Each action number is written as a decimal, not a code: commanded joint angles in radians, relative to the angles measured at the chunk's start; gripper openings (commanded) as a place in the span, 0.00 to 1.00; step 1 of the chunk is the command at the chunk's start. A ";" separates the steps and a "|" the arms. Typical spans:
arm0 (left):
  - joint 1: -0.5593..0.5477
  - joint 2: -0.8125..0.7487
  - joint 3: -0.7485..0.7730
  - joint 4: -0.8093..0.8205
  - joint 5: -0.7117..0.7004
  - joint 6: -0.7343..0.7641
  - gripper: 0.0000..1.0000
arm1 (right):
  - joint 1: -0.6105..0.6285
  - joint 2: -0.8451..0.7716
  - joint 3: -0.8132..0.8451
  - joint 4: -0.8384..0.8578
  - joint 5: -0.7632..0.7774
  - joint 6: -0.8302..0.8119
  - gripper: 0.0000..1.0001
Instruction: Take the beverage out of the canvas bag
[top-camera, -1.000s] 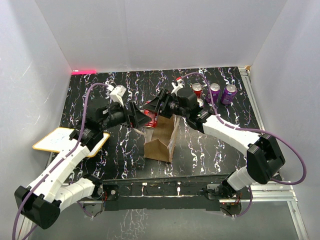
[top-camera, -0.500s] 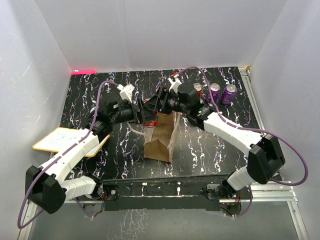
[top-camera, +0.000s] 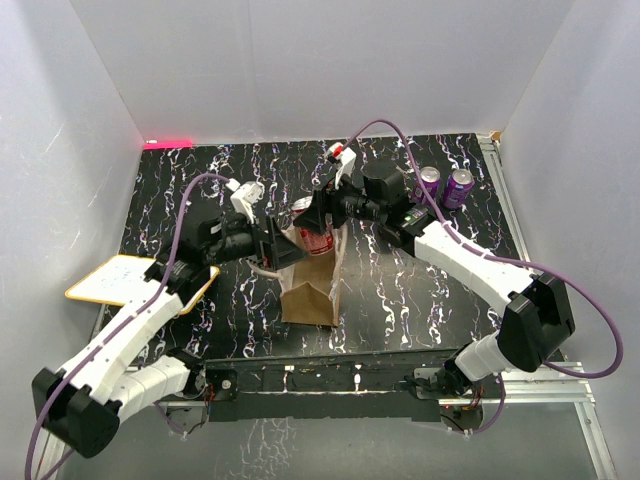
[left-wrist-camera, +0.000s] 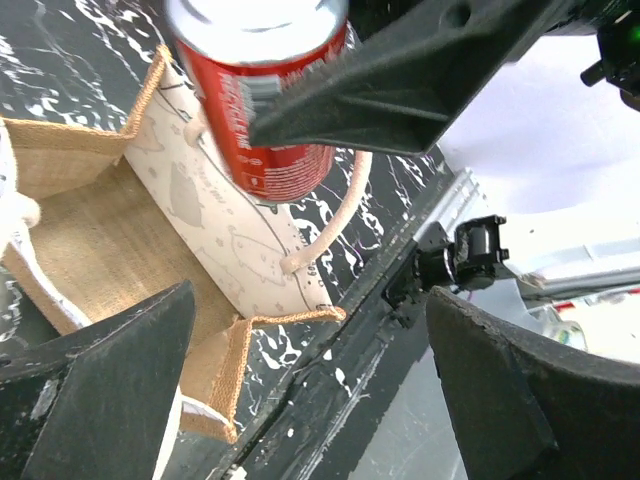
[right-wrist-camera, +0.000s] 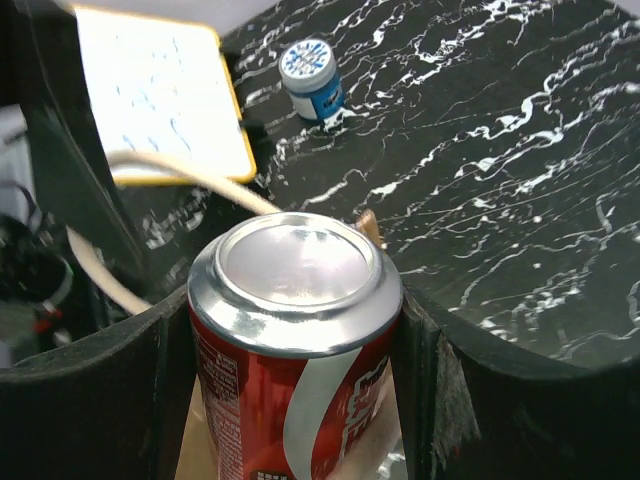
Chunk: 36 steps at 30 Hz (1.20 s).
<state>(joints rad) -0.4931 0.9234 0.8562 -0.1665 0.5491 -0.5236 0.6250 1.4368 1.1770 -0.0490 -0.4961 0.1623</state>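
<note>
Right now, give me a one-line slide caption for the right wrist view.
Right gripper clamps a red can, with a blue container and yellow-edged board on the table behind.

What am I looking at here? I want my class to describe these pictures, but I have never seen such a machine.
These are two robot arms bolted to a black marbled table. One picture looks down from above. The other two come from a camera on each wrist. The right end effector is closed on a red can, held just over the open canvas bag. The left end effector is open, close to the bag. Also on the table are two purple cans, a yellow-edged white board and a small blue-topped container.
</note>
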 joint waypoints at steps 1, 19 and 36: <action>0.007 -0.082 0.039 -0.126 -0.148 0.020 0.97 | -0.005 -0.088 -0.029 0.150 -0.169 -0.351 0.08; 0.013 0.235 0.249 -0.098 0.017 -0.257 0.97 | 0.097 -0.067 0.028 0.035 -0.178 -0.660 0.08; -0.018 0.323 0.328 -0.324 -0.160 -0.183 0.89 | 0.221 0.035 0.138 -0.004 0.046 -0.707 0.08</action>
<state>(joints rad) -0.5037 1.2484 1.1450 -0.4282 0.4286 -0.7364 0.8185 1.4818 1.2179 -0.1345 -0.5079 -0.5087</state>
